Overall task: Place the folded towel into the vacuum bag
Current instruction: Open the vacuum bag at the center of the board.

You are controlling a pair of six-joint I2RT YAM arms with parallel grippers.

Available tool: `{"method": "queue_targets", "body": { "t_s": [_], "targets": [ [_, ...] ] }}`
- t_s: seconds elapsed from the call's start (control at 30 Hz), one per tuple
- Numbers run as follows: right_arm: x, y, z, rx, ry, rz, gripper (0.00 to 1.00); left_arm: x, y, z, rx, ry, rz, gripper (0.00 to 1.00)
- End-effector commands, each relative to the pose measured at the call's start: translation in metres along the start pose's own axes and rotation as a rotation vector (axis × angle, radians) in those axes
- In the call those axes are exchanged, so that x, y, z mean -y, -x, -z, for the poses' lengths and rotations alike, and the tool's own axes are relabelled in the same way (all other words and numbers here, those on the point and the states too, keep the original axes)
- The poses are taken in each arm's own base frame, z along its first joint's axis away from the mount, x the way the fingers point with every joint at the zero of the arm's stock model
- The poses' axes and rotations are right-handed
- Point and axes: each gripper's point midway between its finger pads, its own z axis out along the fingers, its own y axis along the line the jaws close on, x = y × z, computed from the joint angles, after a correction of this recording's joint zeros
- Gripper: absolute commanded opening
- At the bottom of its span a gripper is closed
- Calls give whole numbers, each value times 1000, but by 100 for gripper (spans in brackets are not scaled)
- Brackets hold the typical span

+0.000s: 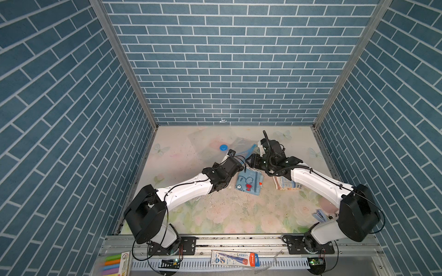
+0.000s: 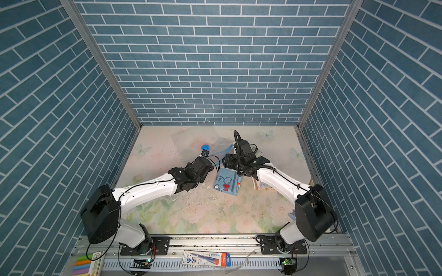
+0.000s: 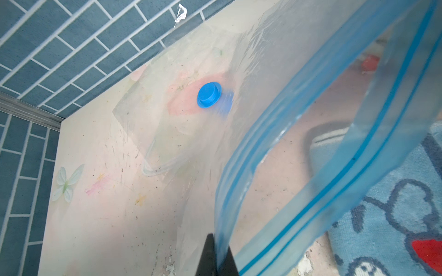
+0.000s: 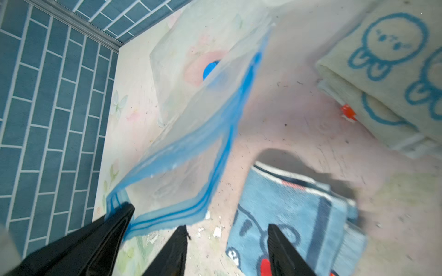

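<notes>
The vacuum bag [image 1: 210, 145] [image 2: 191, 143] is clear plastic with a round blue valve cap [image 1: 223, 147] [image 3: 209, 98] and lies at the back of the table. My left gripper [image 3: 216, 258] [image 1: 230, 156] is shut on its blue zip strip [image 3: 323, 133] and holds that edge up, so the mouth gapes. The folded towel [image 1: 248, 184] [image 2: 226, 182] [image 4: 299, 210] is blue with a cartoon figure and lies flat just in front of the bag's mouth. My right gripper [image 4: 227, 241] [image 1: 248, 163] hangs open over the towel's far edge, beside the left gripper, with nothing between its fingers.
A second folded towel [image 1: 285, 184] [image 4: 382, 71], cream with blue figures, lies right of the blue one, partly under my right arm. A pink dish [image 1: 326, 203] and a small blue object [image 1: 320, 216] sit front right. Brick-pattern walls close three sides. A pen package [image 1: 235, 258] lies on the front rail.
</notes>
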Motion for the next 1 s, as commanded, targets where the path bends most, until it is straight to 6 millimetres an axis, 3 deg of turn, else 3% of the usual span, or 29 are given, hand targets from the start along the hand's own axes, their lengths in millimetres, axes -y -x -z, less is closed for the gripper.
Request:
{"method": "queue_targets", "body": {
  "t_s": [0.0, 0.17, 0.37, 0.73, 0.97],
  "targets": [
    [40, -19, 17, -21, -145, -44, 58, 0, 1, -5, -20, -5, 42, 0],
    [63, -41, 29, -64, -221, -57, 60, 1, -5, -7, -27, -11, 39, 0],
    [47, -20, 30, 13, -165, -53, 60, -3, -26, -6, -69, -7, 10, 0],
    [8, 11, -6, -26, -46, 1, 60, -85, -68, 51, -144, 270, 67, 0],
    [-8, 9, -27, -100, 23, 24, 60, -98, -71, 81, -164, 412, 68, 0]
  ]
}}
